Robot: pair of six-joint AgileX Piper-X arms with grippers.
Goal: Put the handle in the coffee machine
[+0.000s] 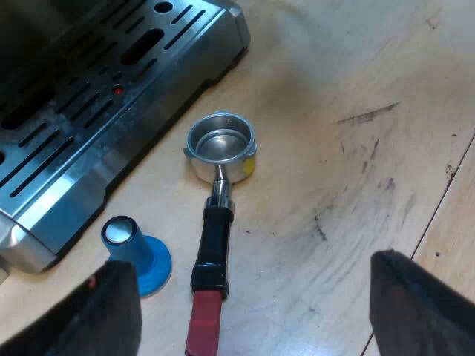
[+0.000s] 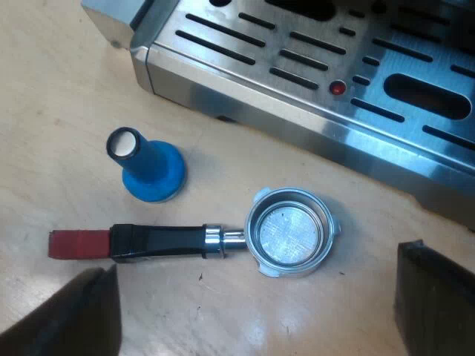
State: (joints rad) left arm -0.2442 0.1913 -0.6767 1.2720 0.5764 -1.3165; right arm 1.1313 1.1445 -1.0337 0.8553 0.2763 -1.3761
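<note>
The metal holder (image 1: 220,144) lies loose on the wooden table just off the espresso machine's drip tray (image 1: 89,111), its cup facing up and empty. Its dark handle (image 1: 211,245) points away from the machine and ends in red (image 1: 204,322). My left gripper (image 1: 256,297) hovers open above the red end, fingers (image 1: 111,311) wide apart and holding nothing. My right gripper (image 2: 256,297) is open too, above the holder (image 2: 289,241) and its handle (image 2: 159,241), near the machine's tray (image 2: 312,74).
A blue tamper (image 1: 137,256) stands upright on the table close beside the handle, between it and the machine's corner; it also appears as the tamper (image 2: 148,170). The wooden tabletop (image 1: 356,148) away from the machine is bare and scuffed.
</note>
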